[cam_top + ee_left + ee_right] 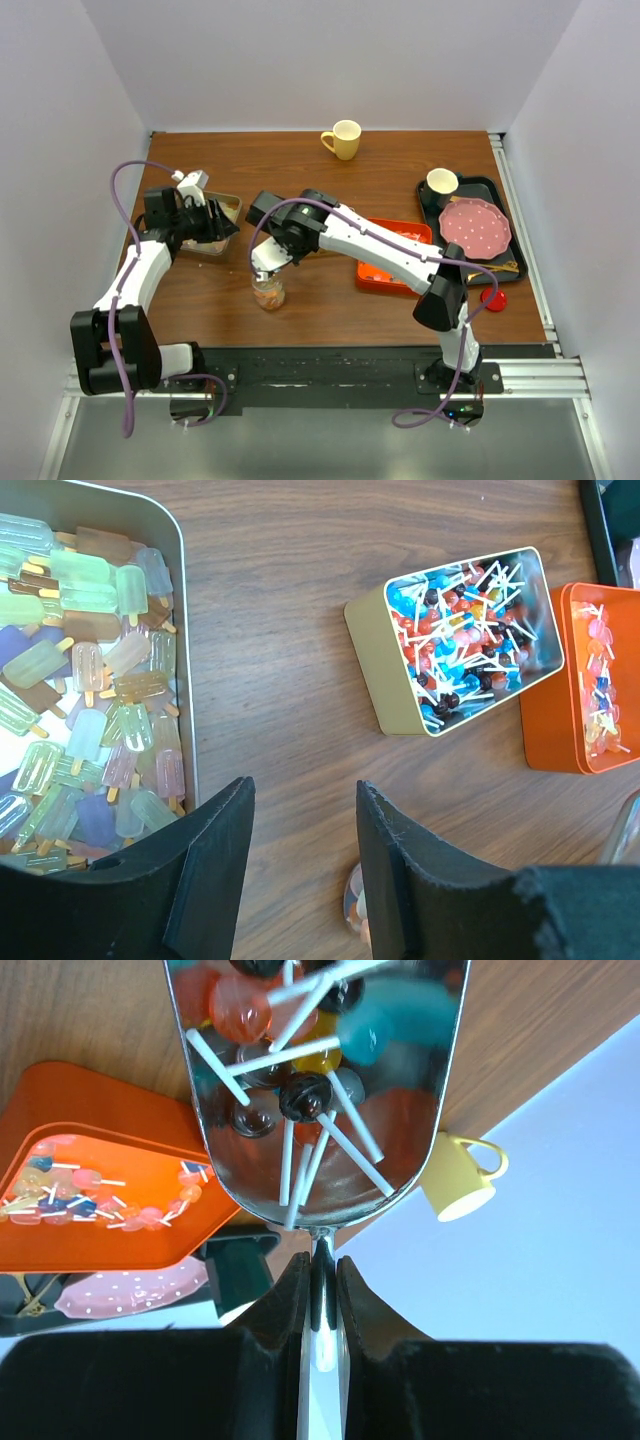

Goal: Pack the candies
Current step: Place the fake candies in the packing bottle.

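Right wrist view, nearest first. Fingers of right gripper (320,1290): clamped hard on the thin handle of scoop (320,1080). Scoop load: stick candies (305,1097), heaped.

Top view: jar (268,293) stands under the right gripper, pinkish contents inside.

Judged step: emptying the scoop into the jar. Centre its lip over the mouth and tilt slowly, since sticks may snag the rim.

Left gripper (305,795): partly open, empty, beside ice-lolly tin (181,580).

Beyond: gold tin (385,670), orange tray (545,710), mug (460,1175).
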Controlling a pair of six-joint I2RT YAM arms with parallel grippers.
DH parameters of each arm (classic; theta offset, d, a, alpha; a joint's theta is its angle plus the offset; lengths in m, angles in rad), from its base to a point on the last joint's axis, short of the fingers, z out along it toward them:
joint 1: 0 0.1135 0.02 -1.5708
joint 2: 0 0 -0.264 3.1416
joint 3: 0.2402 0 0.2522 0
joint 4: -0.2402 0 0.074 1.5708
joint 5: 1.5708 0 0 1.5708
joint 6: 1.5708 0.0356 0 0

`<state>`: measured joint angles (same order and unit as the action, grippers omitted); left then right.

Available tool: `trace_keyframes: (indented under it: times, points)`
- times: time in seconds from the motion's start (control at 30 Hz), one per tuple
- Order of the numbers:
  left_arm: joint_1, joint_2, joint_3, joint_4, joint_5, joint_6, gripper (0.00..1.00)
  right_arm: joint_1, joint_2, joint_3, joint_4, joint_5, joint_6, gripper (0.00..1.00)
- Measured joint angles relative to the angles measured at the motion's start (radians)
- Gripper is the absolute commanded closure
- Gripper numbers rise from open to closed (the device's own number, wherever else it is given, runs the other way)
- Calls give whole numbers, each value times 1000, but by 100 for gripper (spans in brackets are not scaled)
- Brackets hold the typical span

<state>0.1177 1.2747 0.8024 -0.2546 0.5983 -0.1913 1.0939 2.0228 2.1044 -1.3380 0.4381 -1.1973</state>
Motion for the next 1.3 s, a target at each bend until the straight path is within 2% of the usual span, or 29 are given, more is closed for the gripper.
trace_keyframes:
  times: [1.03, 1.3]
  points:
    - [5, -40, -16, 6, 0, -8, 46, 32, 22, 3, 1, 148, 11, 100]
    - [6, -50, -50, 46, 53, -11, 43, 33, 22, -2, 1, 153, 11, 100]
